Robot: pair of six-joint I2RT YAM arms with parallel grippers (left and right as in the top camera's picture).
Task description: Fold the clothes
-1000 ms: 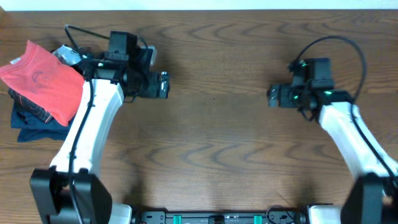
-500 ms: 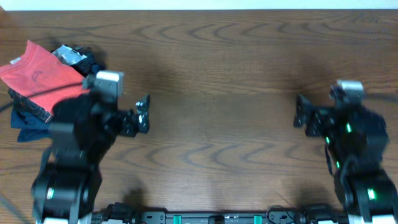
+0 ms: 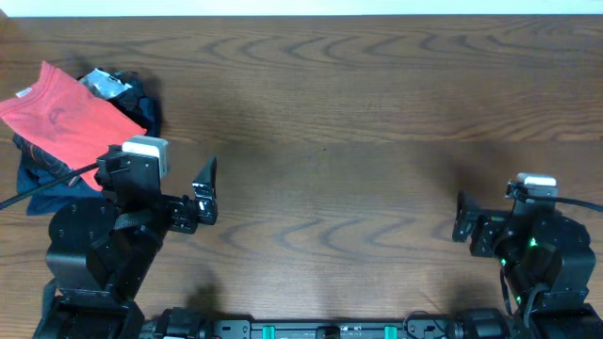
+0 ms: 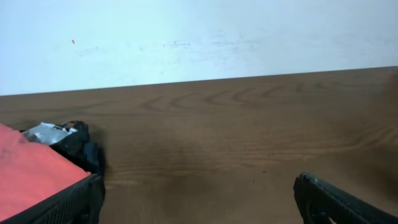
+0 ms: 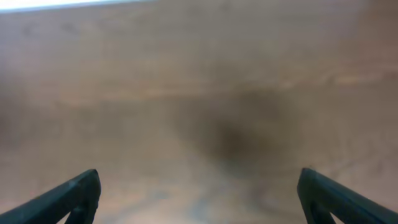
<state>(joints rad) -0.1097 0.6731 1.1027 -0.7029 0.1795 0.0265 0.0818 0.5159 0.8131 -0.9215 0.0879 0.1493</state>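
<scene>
The coral-red T-shirt (image 3: 66, 118) lies atop a small heap of dark garments (image 3: 47, 188) at the far-left edge of the counter (image 3: 339, 122) — neither claw touches it. The left claw (image 3: 202, 195) hangs spread wide near the heap. The right claw (image 3: 464, 218), also spread wide, hovers over bare wood well apart — holding nothing.

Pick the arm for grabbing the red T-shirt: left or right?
Left, likely. The red T-shirt lies far left, close to the left fingers; the right fingers sit at the opposite side. Both open, empty.
</scene>
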